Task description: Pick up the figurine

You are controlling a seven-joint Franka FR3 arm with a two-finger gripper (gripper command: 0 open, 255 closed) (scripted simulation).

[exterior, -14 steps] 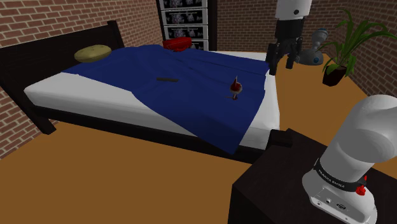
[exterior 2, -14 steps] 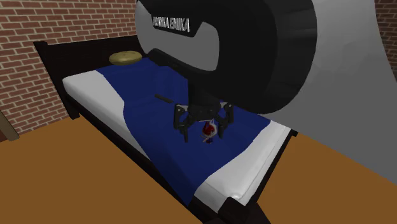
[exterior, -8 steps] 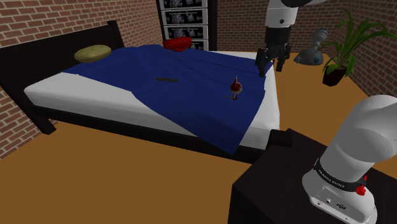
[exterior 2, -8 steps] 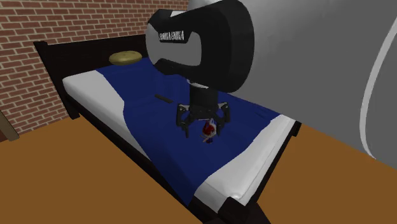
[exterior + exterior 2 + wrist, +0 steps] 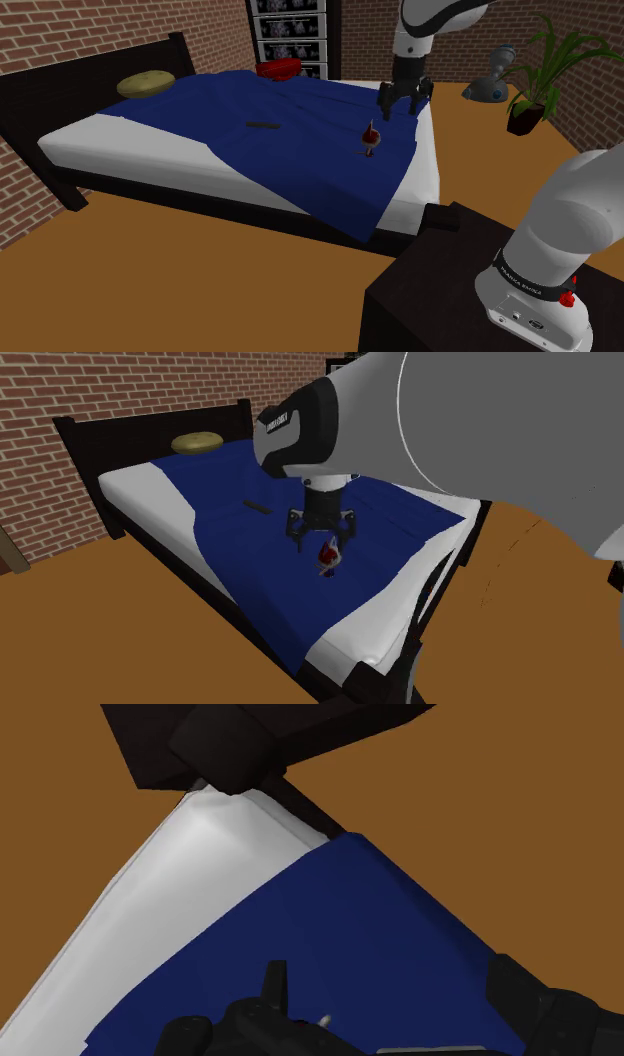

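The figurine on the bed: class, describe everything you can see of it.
The figurine is small, red and white with dark bits; finer shape cannot be told. It seems to stand upright on the blue blanket, near the white edge of the bed. Only the blanket touches it; the open gripper hangs close by, higher, apart.

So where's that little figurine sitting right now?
In the shoulder view, the red-and-white figurine sits on the blue blanket toward the right-hand side of the bed, just below and left of the open gripper.
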